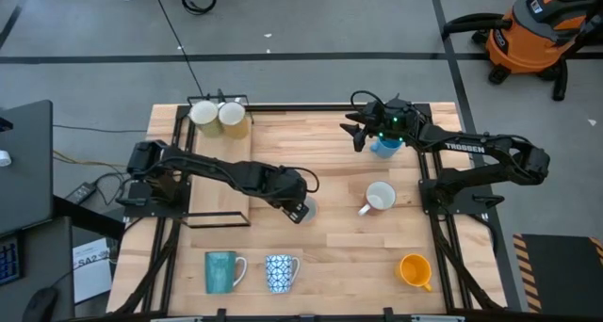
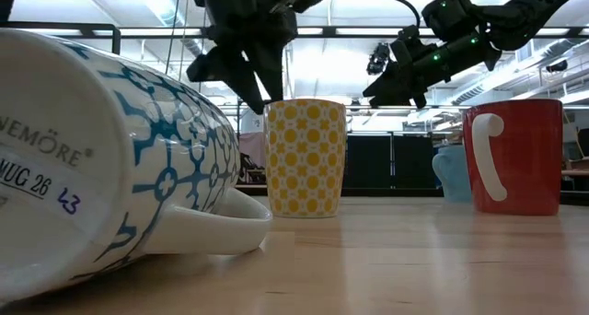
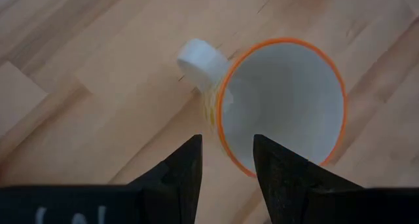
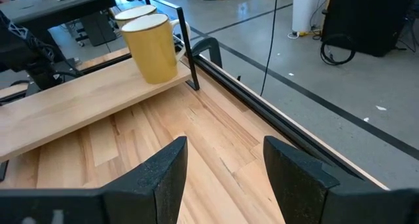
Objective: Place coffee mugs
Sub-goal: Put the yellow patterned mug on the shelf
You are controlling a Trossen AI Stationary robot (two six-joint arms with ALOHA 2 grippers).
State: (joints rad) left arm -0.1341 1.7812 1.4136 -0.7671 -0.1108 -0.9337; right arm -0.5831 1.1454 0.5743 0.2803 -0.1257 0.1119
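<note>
Eight mugs sit about the wooden counter [image 1: 320,256]: a white mug [image 1: 204,114] and a pale yellow mug [image 1: 233,119] stand together on a raised wooden shelf [image 1: 221,176] at the far left, a teal mug [image 1: 222,271] and a blue-and-white patterned mug [image 1: 280,272] line the near edge, an orange mug [image 1: 414,269] and a tipped white mug [image 1: 380,198] lie to the right. The left claw [image 1: 300,207] hangs over an orange-rimmed mug [image 3: 281,103], fingers parted, gripping nothing. The right claw [image 1: 363,132] hovers beside a light blue mug [image 1: 384,147], also parted and empty. Grey taped floor surrounds the counter; an orange shop vacuum [image 1: 537,30] stands beyond.
</note>
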